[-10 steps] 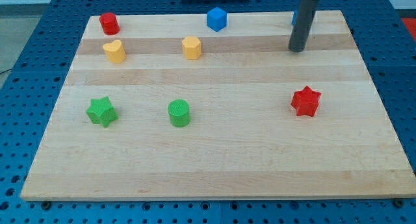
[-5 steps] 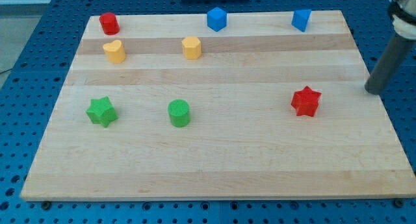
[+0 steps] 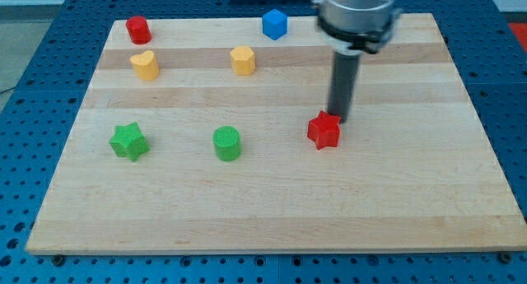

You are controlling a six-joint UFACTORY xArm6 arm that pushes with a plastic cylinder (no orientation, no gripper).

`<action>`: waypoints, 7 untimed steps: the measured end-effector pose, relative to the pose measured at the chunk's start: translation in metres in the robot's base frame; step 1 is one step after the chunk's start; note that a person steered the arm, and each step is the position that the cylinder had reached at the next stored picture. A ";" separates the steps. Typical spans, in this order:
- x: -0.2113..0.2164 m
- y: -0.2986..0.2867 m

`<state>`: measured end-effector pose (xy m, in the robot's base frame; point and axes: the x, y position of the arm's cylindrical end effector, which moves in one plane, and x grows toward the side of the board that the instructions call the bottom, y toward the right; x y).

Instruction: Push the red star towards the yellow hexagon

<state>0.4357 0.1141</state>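
Observation:
The red star (image 3: 324, 131) lies on the wooden board (image 3: 272, 210), right of the middle. My tip (image 3: 339, 118) stands just at the star's upper right edge, touching or nearly touching it. The yellow hexagon (image 3: 242, 60) sits toward the view's top, up and to the left of the star. The rod and its wide mount hide part of the board's top right.
A red cylinder (image 3: 137, 29) sits at the top left and a yellow heart (image 3: 145, 65) below it. A blue cube (image 3: 274, 24) is at the top middle. A green star (image 3: 129, 142) and a green cylinder (image 3: 227, 143) lie left of the red star.
My tip swung from the board's right edge to the left. The red star has slid left by about 75 pixels. The blue block at the top right is now hidden behind the arm.

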 end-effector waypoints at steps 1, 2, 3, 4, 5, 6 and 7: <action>0.007 0.036; 0.038 0.025; 0.047 -0.028; 0.008 -0.094; -0.023 -0.137; -0.022 -0.102; -0.045 -0.053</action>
